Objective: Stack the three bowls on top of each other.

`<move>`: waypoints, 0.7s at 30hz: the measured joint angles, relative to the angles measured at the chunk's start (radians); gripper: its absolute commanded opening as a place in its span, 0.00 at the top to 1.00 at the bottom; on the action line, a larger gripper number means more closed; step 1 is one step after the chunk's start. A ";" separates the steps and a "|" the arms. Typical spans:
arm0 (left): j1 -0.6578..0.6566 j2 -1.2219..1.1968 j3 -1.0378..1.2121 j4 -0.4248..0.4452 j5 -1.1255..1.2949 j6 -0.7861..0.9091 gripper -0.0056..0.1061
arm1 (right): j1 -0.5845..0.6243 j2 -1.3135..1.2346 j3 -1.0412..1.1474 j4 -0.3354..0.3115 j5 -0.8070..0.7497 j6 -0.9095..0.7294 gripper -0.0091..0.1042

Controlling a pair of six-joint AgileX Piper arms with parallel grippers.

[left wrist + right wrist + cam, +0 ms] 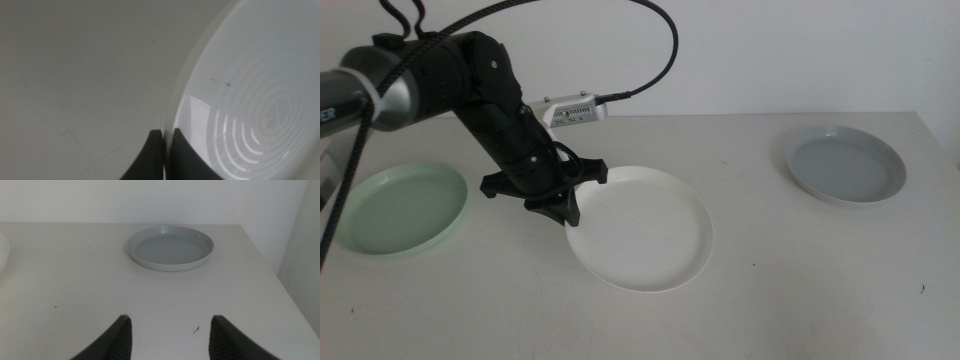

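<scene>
The white bowl (645, 235) lies in the middle of the table. My left gripper (565, 212) comes in from the left and is shut on its left rim. In the left wrist view the jaws (164, 145) pinch the rim, one outside and one inside the white bowl (250, 100). I cannot tell if the bowl is lifted. The pale mint green bowl (395, 208) sits at the far left. The grey-blue bowl (845, 165) sits at the back right, also in the right wrist view (170, 247). My right gripper (170, 330) is open and empty, waiting short of the grey-blue bowl.
The white table (770, 300) ends at its right edge (270, 265) just past the grey-blue bowl. A black cable (660, 40) loops over the left arm. A sliver of the white bowl's rim (2, 250) shows in the right wrist view.
</scene>
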 measured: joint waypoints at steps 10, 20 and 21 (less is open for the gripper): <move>-0.081 0.102 -0.074 -0.008 -0.016 -0.043 0.95 | 0.000 0.000 0.000 0.000 0.000 0.000 0.56; -0.091 0.181 -0.075 -0.053 -0.078 -0.047 0.95 | 0.000 0.000 0.000 0.000 0.000 0.000 0.56; -0.091 0.184 -0.075 -0.056 -0.082 -0.047 0.95 | 0.000 0.000 0.000 0.000 0.000 0.000 0.56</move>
